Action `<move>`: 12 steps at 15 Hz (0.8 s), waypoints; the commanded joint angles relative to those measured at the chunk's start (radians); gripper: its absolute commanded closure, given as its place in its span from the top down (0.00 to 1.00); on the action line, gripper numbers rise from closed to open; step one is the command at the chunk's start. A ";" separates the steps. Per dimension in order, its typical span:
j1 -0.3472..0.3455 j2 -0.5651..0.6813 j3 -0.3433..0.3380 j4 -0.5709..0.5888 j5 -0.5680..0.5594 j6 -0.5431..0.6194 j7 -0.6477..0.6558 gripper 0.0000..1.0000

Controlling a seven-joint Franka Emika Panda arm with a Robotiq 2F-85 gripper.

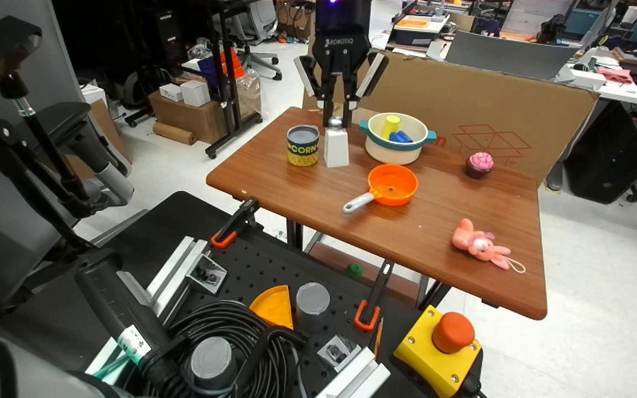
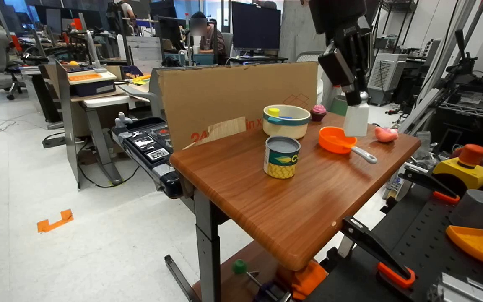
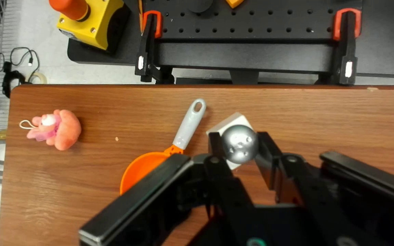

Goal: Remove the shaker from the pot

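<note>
Nearest the camera in an exterior view, a rounded grey part [image 1: 39,373] is filling the lower-left corner. On the table [image 1: 434,221], going rightward, a corn can [image 1: 302,146] is standing upright. Next, the gripper [image 1: 336,119] is clamping the shaker [image 1: 336,149] by its silver top, holding it in the air outside the pot [image 1: 393,179]. That orange pot is sitting further right, and behind it a bowl [image 1: 387,155] is cradling yellow and blue pieces [image 1: 401,137]. Farthest right, a cupcake [image 1: 480,165] and a pink plush toy [image 1: 479,243] are resting.
</note>
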 commanded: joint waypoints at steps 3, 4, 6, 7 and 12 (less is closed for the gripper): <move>0.026 0.001 0.014 -0.005 -0.071 0.022 0.002 0.07; 0.032 -0.005 0.018 -0.018 -0.078 0.060 0.013 0.07; 0.033 -0.013 0.030 -0.040 -0.042 0.142 0.001 0.07; 0.034 -0.016 0.036 -0.048 -0.025 0.183 -0.002 0.07; 0.038 -0.022 0.061 -0.082 0.016 0.281 -0.031 0.07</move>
